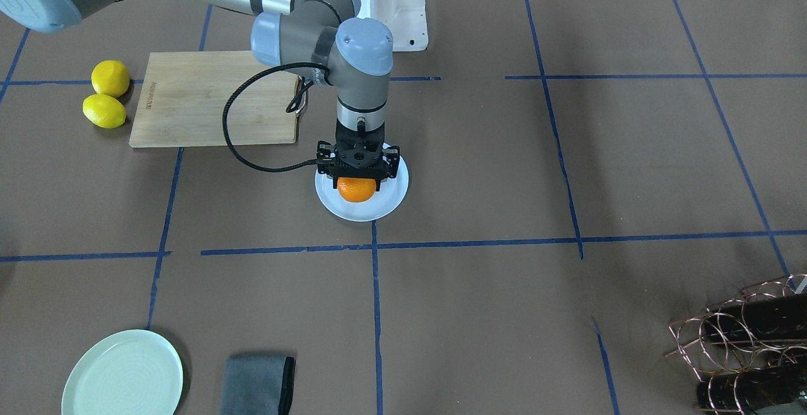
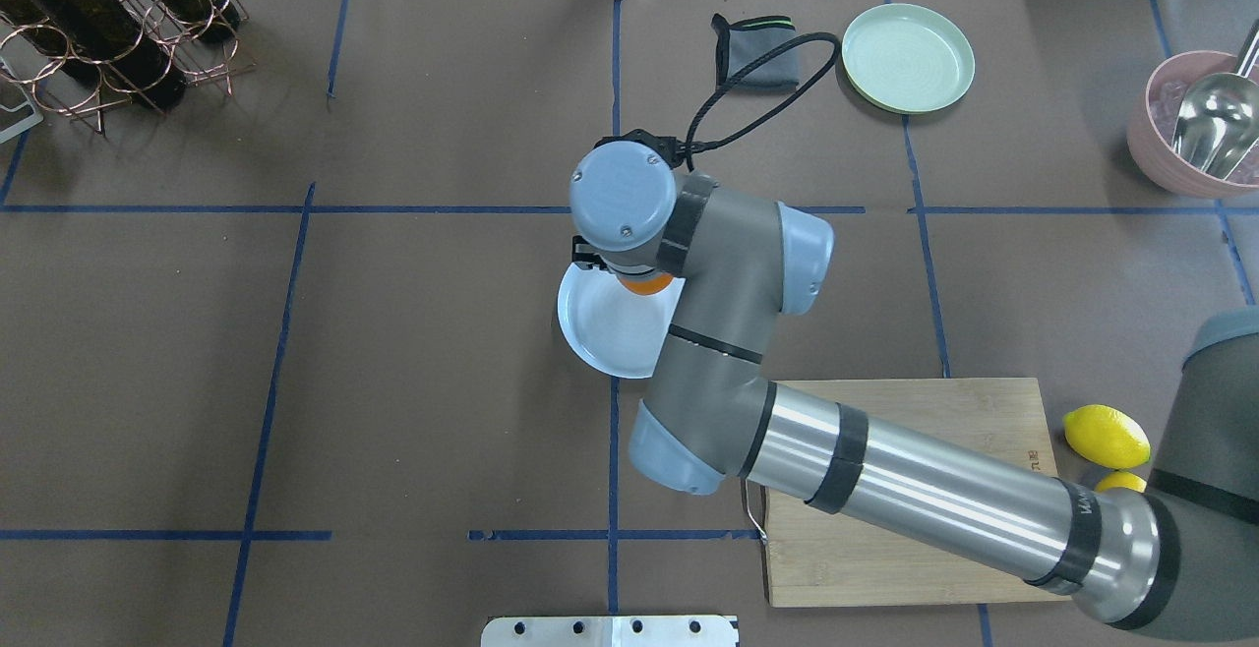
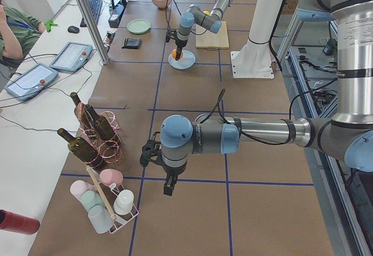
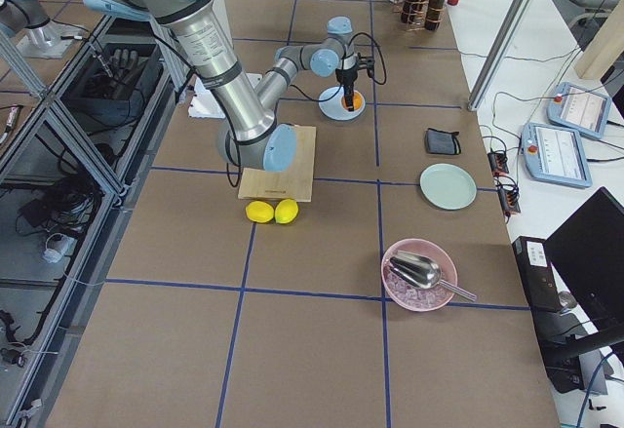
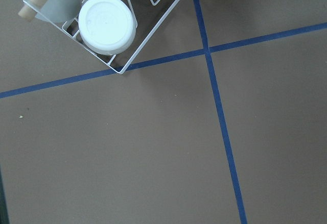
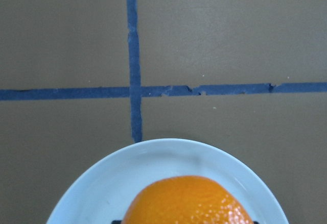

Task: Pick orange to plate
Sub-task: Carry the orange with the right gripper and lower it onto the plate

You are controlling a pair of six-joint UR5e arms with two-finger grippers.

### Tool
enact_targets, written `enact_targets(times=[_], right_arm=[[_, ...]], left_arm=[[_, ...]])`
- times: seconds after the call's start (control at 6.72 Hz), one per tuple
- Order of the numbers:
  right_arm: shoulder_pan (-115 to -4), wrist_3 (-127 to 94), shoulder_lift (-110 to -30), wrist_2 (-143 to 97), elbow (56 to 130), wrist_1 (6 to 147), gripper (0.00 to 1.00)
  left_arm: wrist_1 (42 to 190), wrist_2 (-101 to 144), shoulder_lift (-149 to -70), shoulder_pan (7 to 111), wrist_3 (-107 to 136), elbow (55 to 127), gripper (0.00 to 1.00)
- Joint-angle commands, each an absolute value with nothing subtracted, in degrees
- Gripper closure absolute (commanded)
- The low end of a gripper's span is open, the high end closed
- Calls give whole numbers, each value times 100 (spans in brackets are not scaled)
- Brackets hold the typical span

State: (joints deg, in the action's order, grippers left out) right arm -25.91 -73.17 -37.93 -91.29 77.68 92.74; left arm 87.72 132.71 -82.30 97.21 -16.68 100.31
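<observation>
The orange (image 1: pixel 357 190) is low over the middle of the pale bluish-white plate (image 1: pixel 388 204), held from above between the fingers of my right gripper (image 1: pixel 357 178), which is shut on it. The right wrist view has the orange (image 6: pixel 188 201) at its bottom edge, inside the plate's rim (image 6: pixel 168 150). From overhead the wrist covers most of the fruit; only a sliver of the orange (image 2: pixel 644 284) shows above the plate (image 2: pixel 610 327). My left gripper (image 3: pixel 144 155) hangs over the table's near end, seen only in the exterior left view; I cannot tell whether it is open or shut.
Two yellow lemons (image 1: pixel 110 78) (image 1: pixel 104 111) lie beside a wooden cutting board (image 1: pixel 214 98). A pale green plate (image 1: pixel 123 374), a grey cloth (image 1: pixel 258 383), a wine-bottle rack (image 1: pixel 744 339), a pink bowl with a scoop (image 2: pixel 1200 126) and a cup rack (image 5: pixel 107 25) stand around the table.
</observation>
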Motion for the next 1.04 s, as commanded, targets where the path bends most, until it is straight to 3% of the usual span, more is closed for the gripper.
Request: enact_targets(times=[0.0, 0.3, 0.6, 0.89], right_arm=[[-2470, -7348, -3726, -8991, 7638, 9457, 42], [-2470, -7339, -3744, -8982, 7646, 9466, 0], [-2487, -7252, -3744, -9026, 7803, 9457, 0], [-3063, -6772, -3814, -9601, 8486, 9840, 0]], left_arm=[[8771, 13271, -8227, 9721, -1670, 10020, 0], [8771, 13271, -8227, 9721, -1670, 10028, 0], [8771, 13289, -8227, 9721, -1670, 10028, 0], [8780, 13289, -8227, 9721, -1687, 10037, 0]])
